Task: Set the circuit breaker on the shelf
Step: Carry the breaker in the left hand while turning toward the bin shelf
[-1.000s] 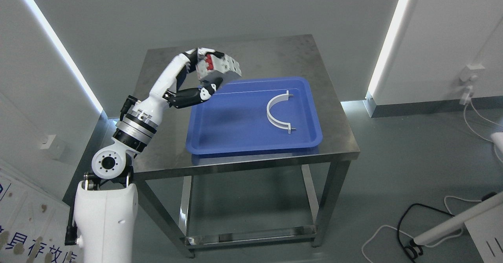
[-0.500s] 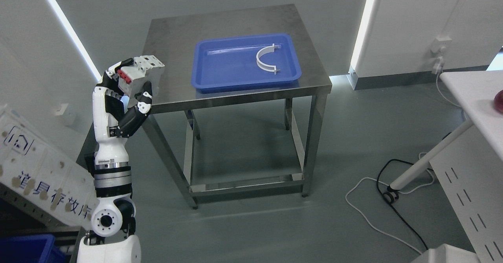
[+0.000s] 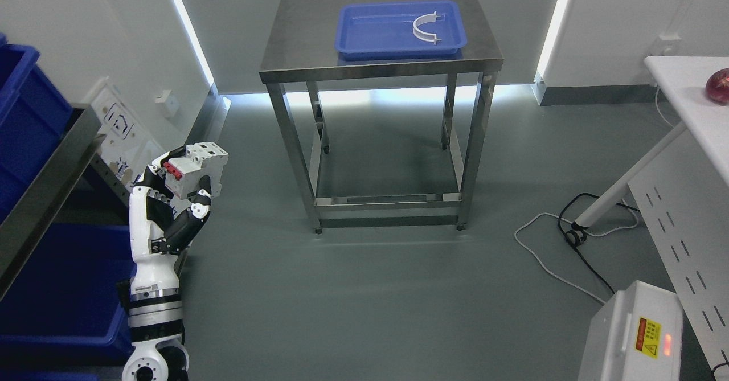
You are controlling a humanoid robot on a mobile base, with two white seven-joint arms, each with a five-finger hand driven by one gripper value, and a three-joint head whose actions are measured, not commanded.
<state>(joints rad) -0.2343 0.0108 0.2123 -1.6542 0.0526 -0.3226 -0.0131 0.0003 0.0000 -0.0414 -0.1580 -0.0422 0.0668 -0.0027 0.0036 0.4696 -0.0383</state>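
Transport step: the left hand [image 3: 173, 190], fingers [image 3: 199, 197] clamped around the circuit breaker [image 3: 195, 167], stood beside the shelf [image 3: 42, 190]; next move likely needed a leftward reach.

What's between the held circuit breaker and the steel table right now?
Only bare grey floor in the head view separates the circuit breaker, gripped by the left robot hand, from the steel table.

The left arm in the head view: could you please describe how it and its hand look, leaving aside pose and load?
The left arm has a glossy white shell, with a banded silver and black ring at the wrist section and a round white joint with a dark centre at the bottom edge. The left hand has black finger segments with white knuckle caps. No loose cables or markings show.
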